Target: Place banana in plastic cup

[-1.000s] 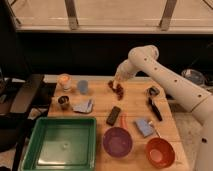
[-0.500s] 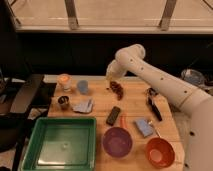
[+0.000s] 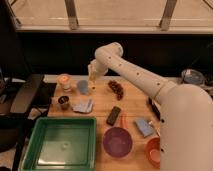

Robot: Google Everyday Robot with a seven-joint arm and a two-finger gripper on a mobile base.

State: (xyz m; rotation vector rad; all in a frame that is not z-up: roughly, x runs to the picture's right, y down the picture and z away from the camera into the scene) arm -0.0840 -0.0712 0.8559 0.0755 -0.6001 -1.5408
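Observation:
The light blue plastic cup (image 3: 82, 87) stands upright on the wooden table's far left part. My gripper (image 3: 92, 75) hangs just above and to the right of the cup's rim, at the end of the white arm (image 3: 135, 75) that reaches in from the right. It is shut on the small pale yellow banana (image 3: 92, 78), which hangs roughly upright between the fingers, its lower end close to the cup's right edge. Only the top end of the banana is hidden by the gripper.
A pale orange-white cup (image 3: 64, 81) and a small dark cup (image 3: 64, 101) stand left of the blue cup. A grey-blue packet (image 3: 83, 106), black bar (image 3: 114, 115), dark grape-like bunch (image 3: 117, 88), purple bowl (image 3: 118, 141), orange bowl (image 3: 155, 151), blue sponge (image 3: 144, 127) and green tray (image 3: 62, 155) lie around.
The gripper with the banana has moved left, from above the grape-like bunch to just beside the blue cup, and the arm has stretched further across the table.

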